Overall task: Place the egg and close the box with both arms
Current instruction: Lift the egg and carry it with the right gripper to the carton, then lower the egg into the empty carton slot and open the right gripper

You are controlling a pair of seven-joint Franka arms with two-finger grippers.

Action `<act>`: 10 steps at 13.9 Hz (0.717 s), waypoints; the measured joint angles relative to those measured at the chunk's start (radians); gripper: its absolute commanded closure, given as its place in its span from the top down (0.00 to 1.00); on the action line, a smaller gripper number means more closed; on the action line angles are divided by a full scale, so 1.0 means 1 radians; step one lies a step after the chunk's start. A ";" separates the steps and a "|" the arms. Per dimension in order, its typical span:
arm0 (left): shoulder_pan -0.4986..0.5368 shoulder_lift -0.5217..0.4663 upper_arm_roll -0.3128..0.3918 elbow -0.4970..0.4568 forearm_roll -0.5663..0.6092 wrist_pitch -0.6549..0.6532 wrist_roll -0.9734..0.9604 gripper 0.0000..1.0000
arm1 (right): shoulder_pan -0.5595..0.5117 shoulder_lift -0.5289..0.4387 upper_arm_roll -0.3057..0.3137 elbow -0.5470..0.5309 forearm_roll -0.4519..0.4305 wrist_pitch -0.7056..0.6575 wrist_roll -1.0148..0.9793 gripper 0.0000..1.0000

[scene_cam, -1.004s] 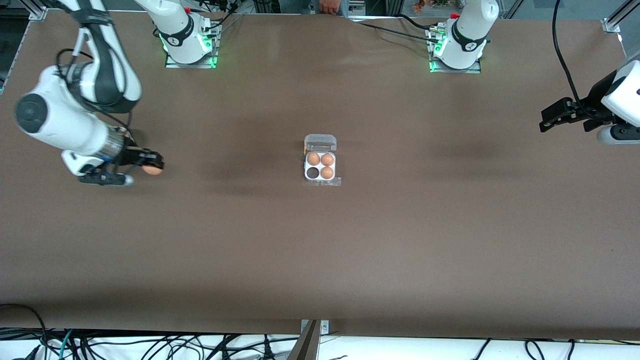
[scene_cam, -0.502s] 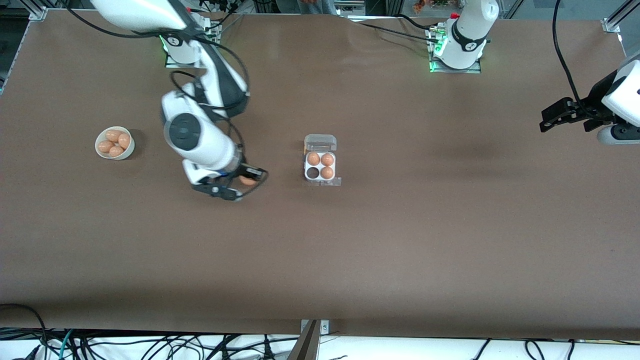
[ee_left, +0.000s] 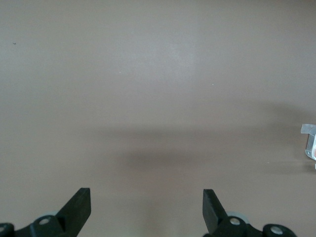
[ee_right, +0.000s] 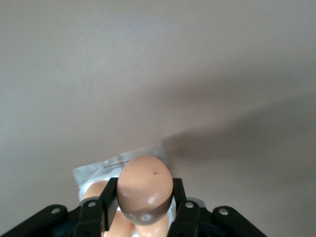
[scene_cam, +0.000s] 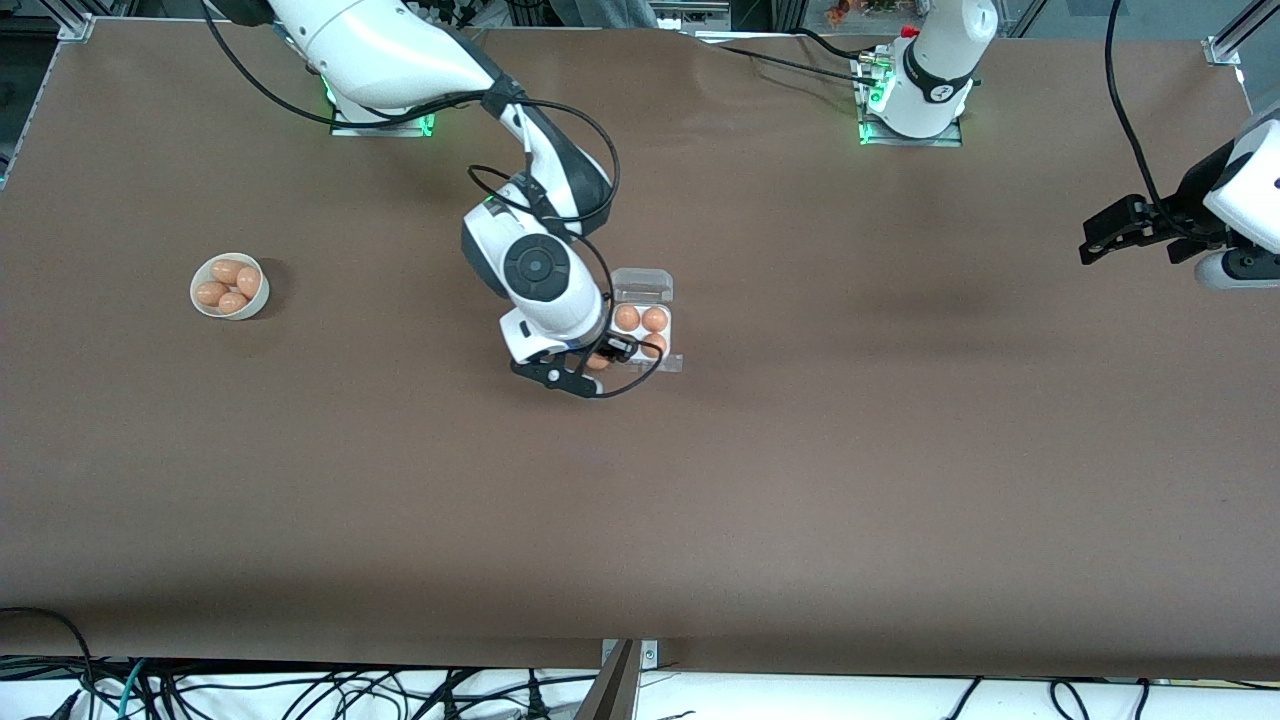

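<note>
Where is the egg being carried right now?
The egg is clamped in the right gripper, over the open box's corner nearest the front camera toward the right arm's end.

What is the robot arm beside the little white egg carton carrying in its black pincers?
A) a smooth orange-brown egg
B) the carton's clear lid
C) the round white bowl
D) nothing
A: the right gripper is clamped on a smooth orange-brown egg over the white four-cell carton.

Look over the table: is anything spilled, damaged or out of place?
Nothing stands out. The small white four-cell egg carton sits open; the right gripper holds a smooth orange-brown egg over it. The left gripper waits open.
</note>
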 measured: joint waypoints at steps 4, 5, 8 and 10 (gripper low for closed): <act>0.000 0.000 0.000 0.000 0.000 0.000 0.000 1.00 | 0.047 0.041 0.000 0.028 -0.001 0.000 0.021 0.40; 0.000 0.000 0.000 0.000 0.000 0.000 0.000 1.00 | 0.053 0.046 -0.001 0.028 -0.001 0.000 0.022 0.40; 0.000 0.000 0.000 0.000 0.000 0.000 0.000 1.00 | 0.057 0.053 -0.001 0.028 -0.004 0.000 0.022 0.51; 0.000 0.000 0.000 0.000 0.000 0.000 0.000 1.00 | 0.057 0.054 -0.003 0.028 -0.005 -0.001 0.022 0.87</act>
